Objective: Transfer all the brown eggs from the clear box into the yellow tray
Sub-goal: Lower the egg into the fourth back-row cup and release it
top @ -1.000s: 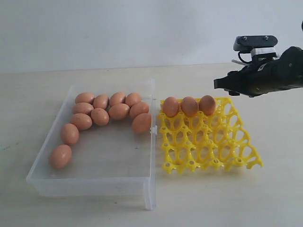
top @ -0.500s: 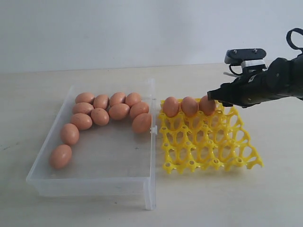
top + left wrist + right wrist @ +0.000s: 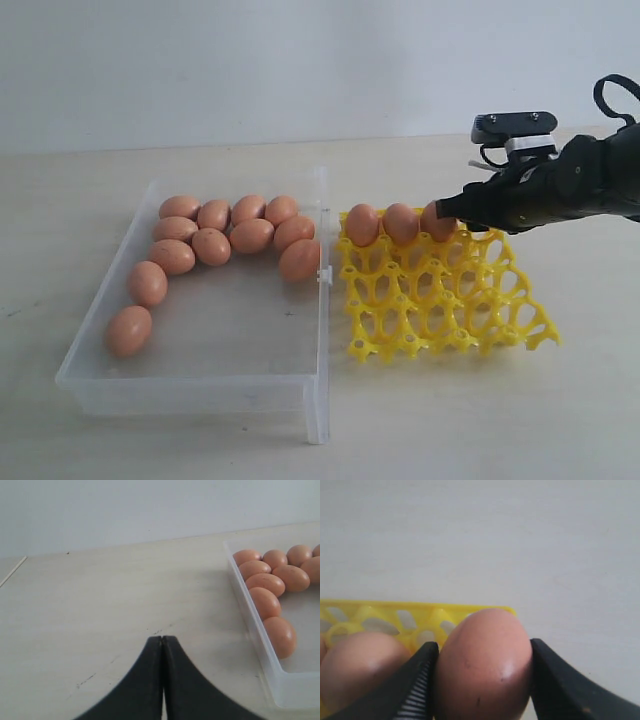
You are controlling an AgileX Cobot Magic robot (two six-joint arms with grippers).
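Clamping right gripper (image 3: 452,208) around a brown egg (image 3: 482,665) at twelve o'clock on the yellow tray (image 3: 440,300) (third in its far row). Pressing the fingers of left gripper (image 3: 162,645) together over bare table (image 3: 100,605). Holding twelve more eggs (image 3: 211,246) in the clear box (image 3: 200,385), at nine o'clock from the tray, bunching toward eleven o'clock.

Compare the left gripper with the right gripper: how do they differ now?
The left gripper is shut on nothing, fingers pressed together; the right gripper grips a brown egg between its fingers. The left gripper hangs over bare table beside the clear box; the right gripper is at the yellow tray, at its row of eggs. Both have black fingers.
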